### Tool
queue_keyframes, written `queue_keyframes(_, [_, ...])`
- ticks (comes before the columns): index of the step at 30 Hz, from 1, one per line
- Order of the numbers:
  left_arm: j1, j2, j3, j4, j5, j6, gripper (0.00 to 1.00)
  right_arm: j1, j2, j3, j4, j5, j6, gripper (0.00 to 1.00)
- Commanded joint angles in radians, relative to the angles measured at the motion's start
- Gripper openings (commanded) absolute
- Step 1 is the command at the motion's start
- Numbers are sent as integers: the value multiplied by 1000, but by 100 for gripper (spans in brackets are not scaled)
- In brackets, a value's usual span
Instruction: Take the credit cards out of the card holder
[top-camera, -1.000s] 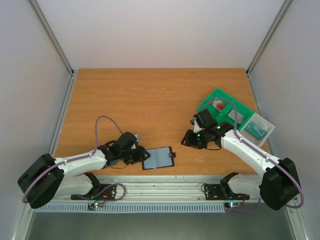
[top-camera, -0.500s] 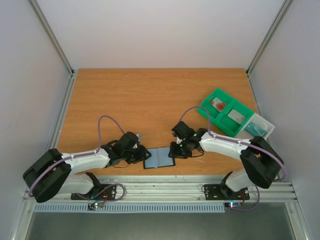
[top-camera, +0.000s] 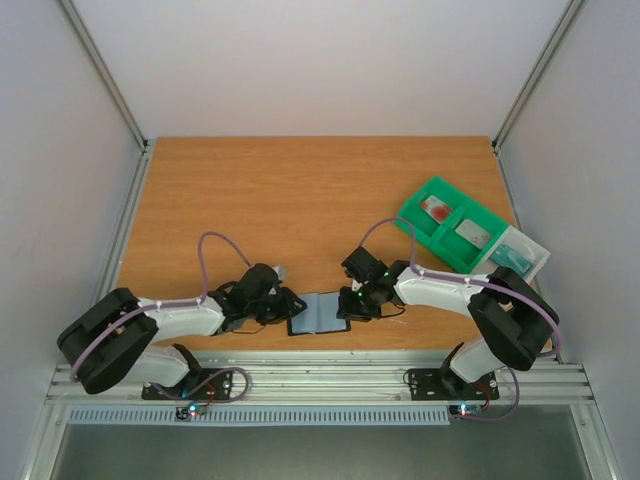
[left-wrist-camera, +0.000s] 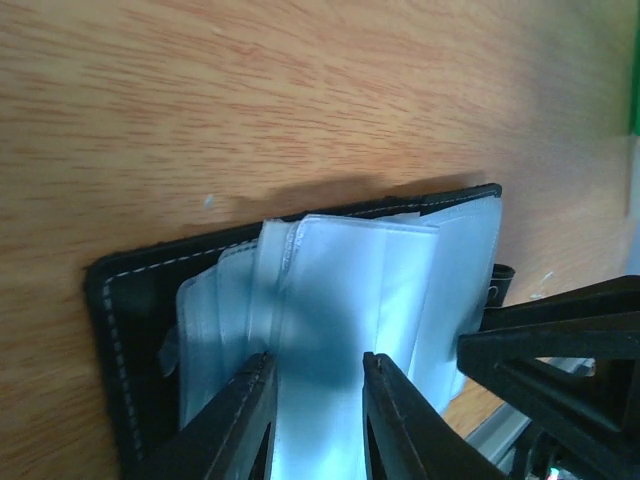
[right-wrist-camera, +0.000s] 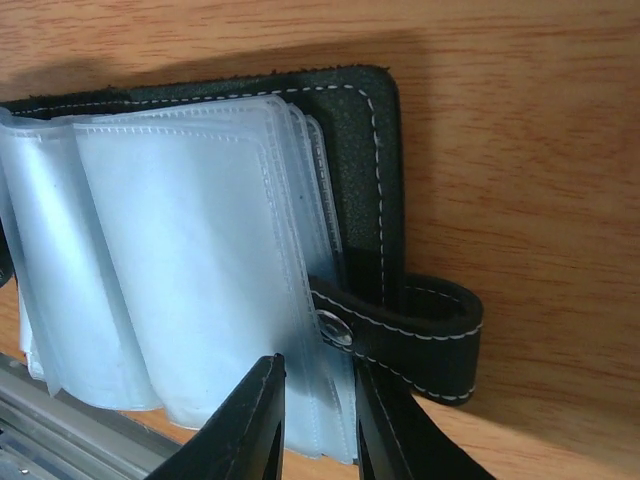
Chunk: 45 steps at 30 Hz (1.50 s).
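Black card holder (top-camera: 320, 313): left end effector (left-wrist-camera: 318, 362), right end effector (right-wrist-camera: 318, 365) reach low, grip unclear.

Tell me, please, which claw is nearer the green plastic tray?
Right. The right claw sits at the open black wallet's right edge, toward the green tray; the left claw at its left edge, farther off.

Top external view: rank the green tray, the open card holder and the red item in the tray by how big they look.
1. green tray, clearly the largest
2. card holder, lying open; it is nearer the camera, yet still looks smaller than the tray
3. red item, far the smallest
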Motion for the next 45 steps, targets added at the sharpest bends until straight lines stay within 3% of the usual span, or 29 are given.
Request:
queue_keyframes(1, [-5,67,-34,63,33,-35,26,9,29,-43,96,38,42,21])
queue_keyframes(6, [-6,20,-14,4,12,-23,27,10,-24,-46,78,85,37,20])
queue_keyframes(11, [-5,-103,22,-162,-43,12,38,10,-140,-8,-25,170,10,28])
queue_keyframes(15, [-5,-227,93,-360,-135,68,62,10,-259,23,-126,251,-14,37])
queue_keyframes(19, [-6,-331,188,-560,-238,150,77,10,-371,80,-240,331,-55,44])
queue_keyframes(21, [-6,-377,247,-655,-283,209,96,10,-433,117,-302,395,-76,47])
queue_keyframes(22, [-5,-394,273,-700,-298,231,99,10,-455,136,-330,415,-90,50])
queue_keyframes(29, [-6,-527,470,-880,-378,390,99,10,-536,321,-501,515,-193,76])
queue_keyframes(33, [-5,-590,566,-935,-427,446,99,10,-572,380,-550,517,-211,98])
queue_keyframes(39, [-5,-597,669,-1033,-485,518,99,10,-622,473,-619,521,-209,98])
queue_keyframes(45, [-6,-617,665,-1030,-490,527,99,10,-641,525,-635,513,-205,98])
